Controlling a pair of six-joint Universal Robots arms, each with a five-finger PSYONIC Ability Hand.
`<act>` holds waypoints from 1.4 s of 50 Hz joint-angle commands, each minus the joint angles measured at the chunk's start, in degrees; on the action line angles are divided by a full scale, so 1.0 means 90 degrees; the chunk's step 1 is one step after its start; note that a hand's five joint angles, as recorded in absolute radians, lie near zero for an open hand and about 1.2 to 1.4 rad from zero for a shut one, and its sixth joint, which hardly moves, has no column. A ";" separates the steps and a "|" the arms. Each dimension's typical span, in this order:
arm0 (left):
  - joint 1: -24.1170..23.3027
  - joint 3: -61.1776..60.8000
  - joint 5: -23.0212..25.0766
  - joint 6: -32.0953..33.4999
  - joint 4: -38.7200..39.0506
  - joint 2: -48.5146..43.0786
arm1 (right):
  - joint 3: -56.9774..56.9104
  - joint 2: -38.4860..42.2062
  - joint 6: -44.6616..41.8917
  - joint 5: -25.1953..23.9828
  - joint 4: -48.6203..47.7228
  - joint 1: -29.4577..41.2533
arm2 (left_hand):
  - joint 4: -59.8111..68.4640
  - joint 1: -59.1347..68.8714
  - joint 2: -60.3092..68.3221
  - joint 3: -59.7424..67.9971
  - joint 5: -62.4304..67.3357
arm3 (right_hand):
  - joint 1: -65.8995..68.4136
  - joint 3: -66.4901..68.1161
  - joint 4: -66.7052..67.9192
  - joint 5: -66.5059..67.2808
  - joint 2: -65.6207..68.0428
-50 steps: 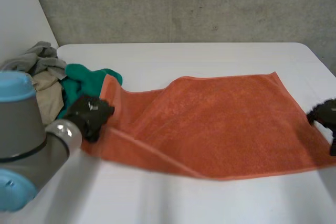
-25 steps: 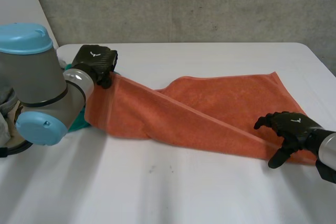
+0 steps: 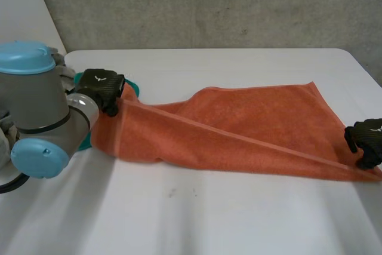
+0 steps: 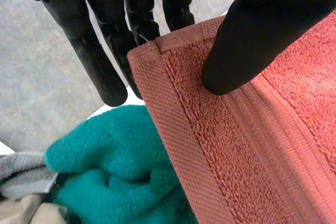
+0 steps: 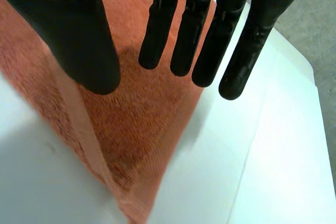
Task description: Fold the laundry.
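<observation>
An orange towel [image 3: 250,129] lies stretched across the white table [image 3: 197,219], with a diagonal crease running from its left end to its near right corner. My left hand [image 3: 102,85] holds the left corner raised off the table. In the left wrist view the thumb [image 4: 257,30] pins the towel's hemmed corner [image 4: 173,77] against the fingers [image 4: 105,61]. My right hand [image 3: 365,137] hangs over the near right corner. In the right wrist view its fingers [image 5: 202,30] are straight and apart from the thumb [image 5: 79,35], above the towel's pointed corner [image 5: 131,156], holding nothing.
A teal cloth [image 4: 115,171] lies under the raised corner, its edge also visible at the left hand [image 3: 136,88]. Grey and beige clothes [image 4: 21,182] are piled beside it at the table's left end. The table's right edge [image 5: 310,72] is close to my right hand.
My left hand lifted the towel's left corner up and back, then lowered it a little. The right hand came in over the near right corner and drew back rightward. The towel now lies pulled diagonally.
</observation>
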 commanded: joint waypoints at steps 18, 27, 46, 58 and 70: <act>0.0202 -0.0416 -0.0011 0.0003 0.0000 0.0294 | -0.0174 0.0096 -0.0108 -0.0083 0.1119 -0.0185 | 0.1241 0.1506 0.1256 0.1289 0.1582 | -0.0566 -0.1449 -0.1443 -0.1244 -0.1414; 0.0251 -0.0445 -0.0011 0.0003 0.0000 0.0265 | -0.0184 0.0174 -0.0128 -0.0142 0.0944 -0.0165 | 0.1241 0.1506 0.1256 0.1289 0.1582 | 0.0644 -0.0239 -0.0234 -0.0034 -0.0205; 0.0221 -0.2824 0.0087 0.1240 -0.1150 0.1864 | 0.0118 -0.1036 -0.2731 -0.0084 0.2834 -0.1257 | 0.1241 0.1506 0.1256 0.1289 0.1582 | 0.3708 0.2825 0.2830 0.3030 0.2859; 0.0398 -0.2692 0.0155 0.1420 -0.0499 0.2228 | 0.0119 -0.1036 -0.1343 -0.0863 0.2333 -0.1035 | 0.1241 0.1506 0.1256 0.1289 0.1582 | -0.1723 -0.2606 -0.2601 -0.2401 -0.2572; -0.0003 -0.0788 0.0097 0.0267 0.0176 0.0656 | 0.0314 -0.0744 0.0097 -0.1109 0.1150 -0.0361 | 0.1241 0.1506 0.1256 0.1289 0.1582 | -0.1706 -0.2589 -0.2584 -0.2385 -0.2555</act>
